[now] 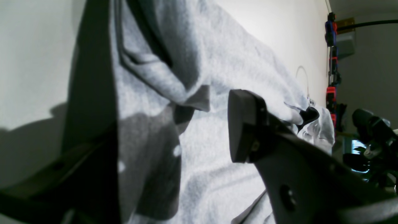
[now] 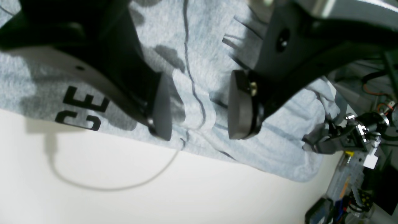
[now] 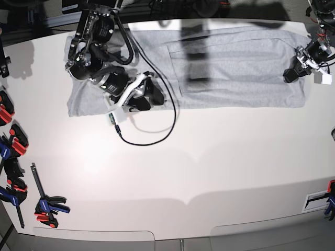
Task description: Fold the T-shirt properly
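Note:
The grey T-shirt (image 3: 235, 68) lies in a long band across the far side of the table. My left gripper (image 3: 290, 73) sits at its right end. In the left wrist view the left gripper (image 1: 174, 130) stands open, its pad (image 1: 245, 130) to one side of a raised fold of the T-shirt (image 1: 217, 77). My right gripper (image 3: 144, 94) is over the shirt's near edge towards its left end. In the right wrist view the right gripper (image 2: 199, 107) is open, its jaws either side of a creased ridge of the T-shirt (image 2: 202, 46), beside black lettering (image 2: 82, 109).
A thin cable (image 3: 157, 130) loops over the white table (image 3: 209, 172) just in front of the shirt; the cable (image 2: 108, 186) also shows in the right wrist view. Clamps (image 3: 47, 206) lie along the table's left edge, with another at the right corner (image 3: 330, 201).

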Action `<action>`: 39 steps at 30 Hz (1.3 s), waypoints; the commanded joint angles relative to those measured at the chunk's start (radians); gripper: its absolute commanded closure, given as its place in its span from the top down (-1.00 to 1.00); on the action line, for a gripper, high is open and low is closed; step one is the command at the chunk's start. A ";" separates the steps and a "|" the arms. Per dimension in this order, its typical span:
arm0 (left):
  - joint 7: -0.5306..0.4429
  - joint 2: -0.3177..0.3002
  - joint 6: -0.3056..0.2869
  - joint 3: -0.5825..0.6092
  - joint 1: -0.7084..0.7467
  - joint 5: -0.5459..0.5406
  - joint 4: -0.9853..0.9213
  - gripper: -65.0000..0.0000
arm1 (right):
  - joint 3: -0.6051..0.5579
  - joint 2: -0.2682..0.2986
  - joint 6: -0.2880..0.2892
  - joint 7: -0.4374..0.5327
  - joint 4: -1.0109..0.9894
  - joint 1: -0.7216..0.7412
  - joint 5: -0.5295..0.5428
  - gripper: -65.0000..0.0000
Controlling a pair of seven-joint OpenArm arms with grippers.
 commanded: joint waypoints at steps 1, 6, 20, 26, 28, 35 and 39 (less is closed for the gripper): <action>0.037 -0.011 0.022 0.001 0.011 0.045 0.000 -0.11 | -0.001 -0.001 0.018 0.024 0.020 0.014 0.024 -0.12; 0.043 0.003 0.022 0.001 0.011 0.036 0.000 -0.41 | -0.001 -0.001 0.018 0.024 0.020 0.014 0.024 -0.12; 0.102 0.074 0.022 -0.113 0.014 -0.018 0.162 -1.00 | 0.082 0.000 -0.029 0.101 0.020 0.038 -0.129 -0.13; 0.162 0.155 0.022 -0.129 0.084 -0.041 0.409 -1.00 | 0.257 0.039 -0.062 0.109 0.020 0.049 -0.129 -0.13; 0.169 0.189 0.022 -0.129 0.104 -0.042 0.494 -1.00 | 0.318 0.070 -0.063 0.110 0.019 0.049 -0.128 -0.13; 0.167 0.267 0.022 -0.128 0.096 -0.040 0.691 -1.00 | 0.493 0.172 -0.068 0.109 0.019 0.043 -0.121 -0.13; 0.162 0.326 0.022 -0.128 0.096 -0.040 0.724 -1.00 | 0.534 0.219 -0.070 0.108 0.019 0.041 -0.122 -0.13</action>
